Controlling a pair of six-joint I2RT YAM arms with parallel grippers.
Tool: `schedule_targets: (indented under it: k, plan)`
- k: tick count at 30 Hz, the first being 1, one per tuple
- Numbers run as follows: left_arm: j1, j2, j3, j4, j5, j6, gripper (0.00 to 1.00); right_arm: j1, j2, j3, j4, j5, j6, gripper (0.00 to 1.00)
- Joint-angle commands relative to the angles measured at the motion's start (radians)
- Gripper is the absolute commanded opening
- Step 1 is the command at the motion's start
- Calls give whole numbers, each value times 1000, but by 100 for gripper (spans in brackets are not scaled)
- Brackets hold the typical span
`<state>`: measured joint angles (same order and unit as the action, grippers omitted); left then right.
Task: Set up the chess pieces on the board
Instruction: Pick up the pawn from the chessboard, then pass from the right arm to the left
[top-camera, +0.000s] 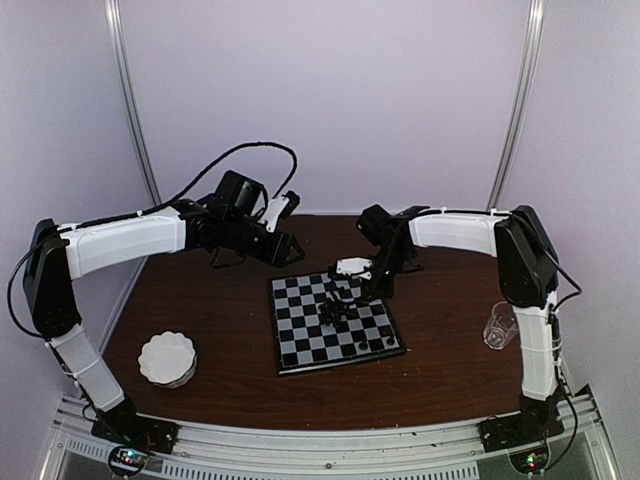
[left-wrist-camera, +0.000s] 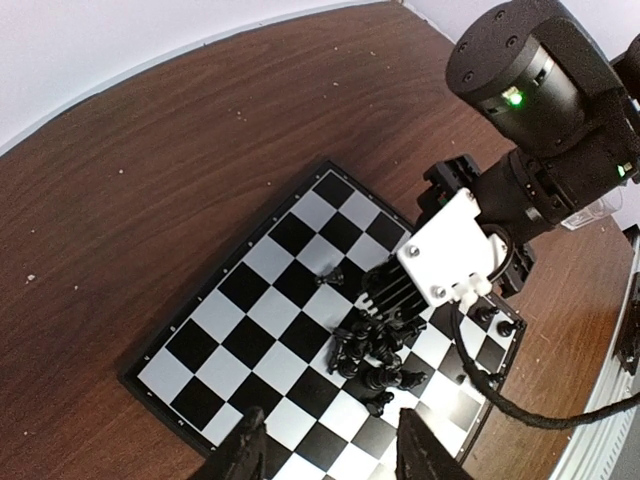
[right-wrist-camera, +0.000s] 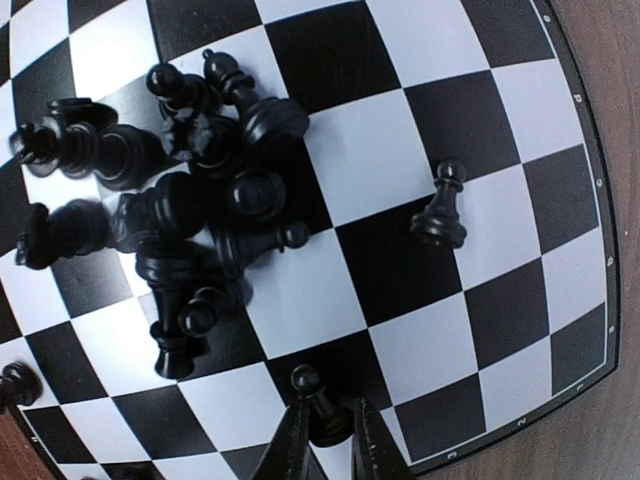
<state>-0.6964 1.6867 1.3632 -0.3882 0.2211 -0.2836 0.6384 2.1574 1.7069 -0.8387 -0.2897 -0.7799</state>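
Our right gripper (right-wrist-camera: 327, 435) is clenched on a single pawn (right-wrist-camera: 318, 405), one finger on each side of its base. The head points up and a little left in the wrist view. We judge the pawn's long axis to be near upright, though the angle does not let us be sure. The pawn sits close to one edge of the board (right-wrist-camera: 370, 150), roughly in the second row in from the rim. The heap of chess pieces (right-wrist-camera: 190, 190) lies inward from the fingers, toward the middle of the board, most of them toppled across one another. One more pawn (right-wrist-camera: 440, 215) stands alone on a black square, apart from the heap. In our judgement the coming move depends on lifting straight up along the pawn's axis, clear of the heap. Our left gripper (left-wrist-camera: 330, 450) hangs released, with nothing between its fingers. It is above the board but well apart from the pieces, so the right arm is plainly the nearer one. The board rests on the dark wooden table (left-wrist-camera: 150, 200). Tiny marks run along the board's rim, too small for us to read, and we see no brand or label.
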Motion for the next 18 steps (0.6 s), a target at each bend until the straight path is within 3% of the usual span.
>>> schedule_targets:
  k: [1, 11, 18]
  plan:
    - [5, -37, -24, 83, 31, -31, 45, -28, -129, -39, -13, -92, 103, 7]
    - [3, -61, -134, 347, 257, -129, 44, -36, -341, -158, 80, -389, 336, 7]
    - [-1, -38, -213, 628, 430, -321, 42, -7, -355, -127, 62, -440, 382, 7]
